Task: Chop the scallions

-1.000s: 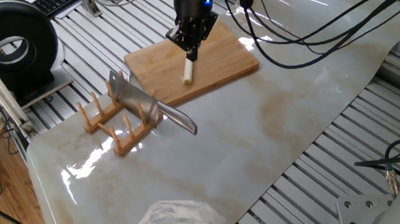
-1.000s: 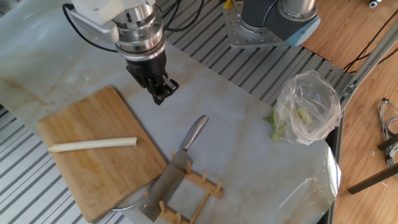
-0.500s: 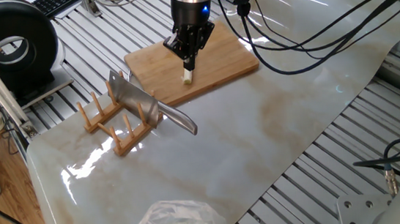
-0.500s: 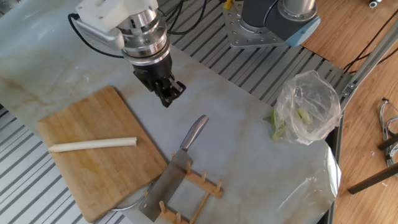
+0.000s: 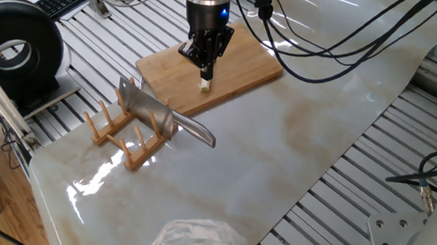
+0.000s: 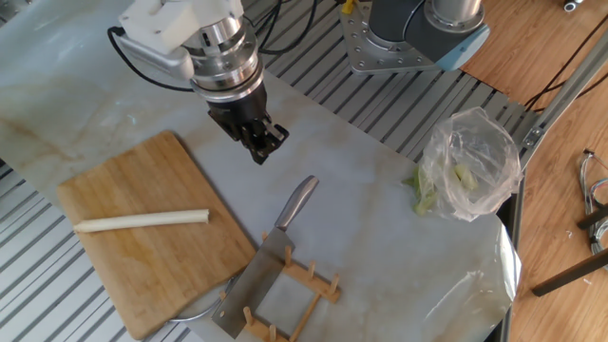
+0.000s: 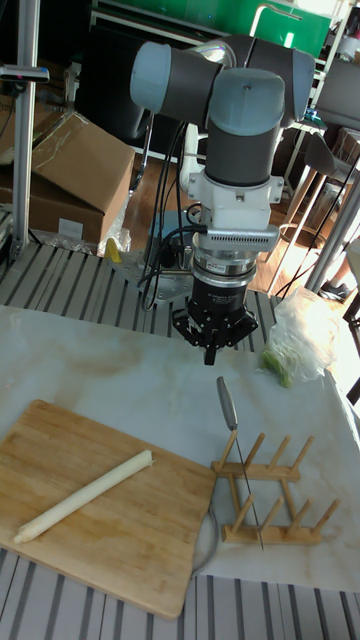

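My gripper (image 6: 258, 144) hangs empty above the tabletop (image 6: 380, 237), fingers pressed nearly together, between the cutting board (image 6: 142, 256) and the cleaver's handle (image 6: 300, 201). The scallion (image 6: 142, 220) lies whole across the middle of the board. The cleaver (image 7: 243, 470) stands on edge in the wooden rack (image 7: 270, 495), handle pointing toward me. I judge the next step is fetching it: I should spread my fingers, line up across the handle, descend squarely and lift straight out of the slots.

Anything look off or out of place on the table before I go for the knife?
Only small things. Green bits lie loose on the table beside the plastic bag. The cleaver sits slanted in the wooden rack, handle up. The scallion lies whole on the cutting board. The gripper is empty.
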`<state>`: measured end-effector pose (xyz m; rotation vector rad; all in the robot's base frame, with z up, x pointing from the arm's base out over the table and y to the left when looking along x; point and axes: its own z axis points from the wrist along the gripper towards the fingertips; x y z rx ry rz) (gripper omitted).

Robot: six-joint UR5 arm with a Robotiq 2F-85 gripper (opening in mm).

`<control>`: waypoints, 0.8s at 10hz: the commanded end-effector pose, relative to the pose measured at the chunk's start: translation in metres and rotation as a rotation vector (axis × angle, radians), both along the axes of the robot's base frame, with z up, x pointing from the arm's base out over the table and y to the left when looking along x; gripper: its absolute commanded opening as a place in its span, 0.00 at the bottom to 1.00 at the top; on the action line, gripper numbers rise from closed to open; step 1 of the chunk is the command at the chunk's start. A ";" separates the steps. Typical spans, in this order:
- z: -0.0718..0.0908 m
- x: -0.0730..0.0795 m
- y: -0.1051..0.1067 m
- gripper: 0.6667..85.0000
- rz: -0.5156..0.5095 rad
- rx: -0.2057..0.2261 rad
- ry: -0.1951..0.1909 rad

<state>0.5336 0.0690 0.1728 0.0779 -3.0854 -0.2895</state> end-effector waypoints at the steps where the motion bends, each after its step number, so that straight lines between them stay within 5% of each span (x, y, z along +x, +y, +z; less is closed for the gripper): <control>1: 0.003 -0.005 0.008 0.01 -0.010 0.034 0.021; 2: 0.005 -0.009 0.017 0.01 -0.011 0.068 0.037; 4: 0.004 -0.007 0.013 0.01 0.037 0.058 0.021; 5: 0.008 -0.014 0.025 0.01 0.032 0.103 0.048; 8: 0.008 -0.015 0.024 0.01 0.046 0.103 0.050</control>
